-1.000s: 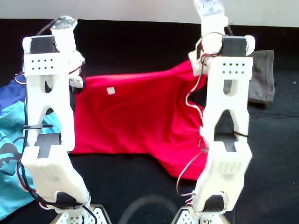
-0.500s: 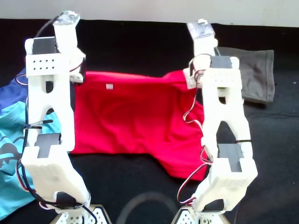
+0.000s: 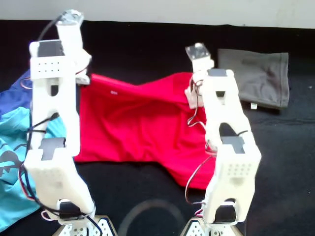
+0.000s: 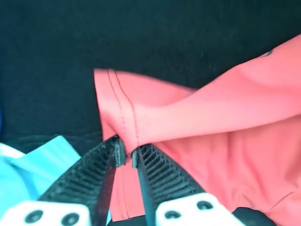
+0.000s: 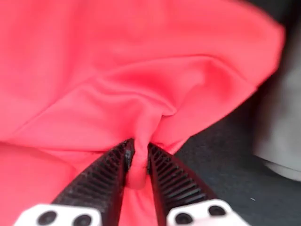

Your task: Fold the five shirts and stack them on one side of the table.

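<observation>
High view: right claw [image 3: 190,94] dragged shirt [image 3: 138,123].

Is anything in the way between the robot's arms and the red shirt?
Nothing visible is. The left end effector is shut on the red shirt at its hemmed edge, and the right end effector is shut on a bunched fold of it.
</observation>
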`<state>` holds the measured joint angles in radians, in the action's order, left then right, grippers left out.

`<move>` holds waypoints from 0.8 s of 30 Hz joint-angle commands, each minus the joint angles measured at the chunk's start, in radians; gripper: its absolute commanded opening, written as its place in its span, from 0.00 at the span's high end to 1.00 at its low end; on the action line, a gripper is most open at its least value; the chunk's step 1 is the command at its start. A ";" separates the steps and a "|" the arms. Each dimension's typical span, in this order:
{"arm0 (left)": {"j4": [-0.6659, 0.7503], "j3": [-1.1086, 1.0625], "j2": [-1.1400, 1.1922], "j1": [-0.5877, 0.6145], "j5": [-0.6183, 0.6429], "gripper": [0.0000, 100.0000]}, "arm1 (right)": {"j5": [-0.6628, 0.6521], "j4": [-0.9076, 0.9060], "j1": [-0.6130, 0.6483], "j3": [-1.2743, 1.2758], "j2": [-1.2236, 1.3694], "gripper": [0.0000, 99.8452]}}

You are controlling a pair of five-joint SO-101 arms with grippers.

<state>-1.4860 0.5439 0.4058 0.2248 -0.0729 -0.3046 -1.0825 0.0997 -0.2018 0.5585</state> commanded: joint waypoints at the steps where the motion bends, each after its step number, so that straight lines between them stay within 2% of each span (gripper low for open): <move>1: 0.009 0.005 0.035 0.016 0.009 0.99 | -0.028 0.016 -0.088 -0.111 0.062 0.99; 5: 0.009 0.008 0.062 0.016 0.009 0.99 | -0.035 -0.010 -0.150 -0.249 0.074 0.99; 10: 0.015 0.010 0.062 0.016 0.009 0.99 | -0.086 -0.148 -0.182 -0.403 0.074 0.99; 18: 0.017 0.012 0.062 0.015 0.009 0.99 | -0.083 -0.472 -0.074 -0.547 0.073 0.99; 24: 0.017 0.012 0.061 0.016 0.009 0.99 | -0.089 -0.556 -0.044 -0.503 0.108 0.99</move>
<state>-1.4830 0.5439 0.4810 0.2248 -0.0713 -0.3798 -1.6164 0.0537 -0.7004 0.6613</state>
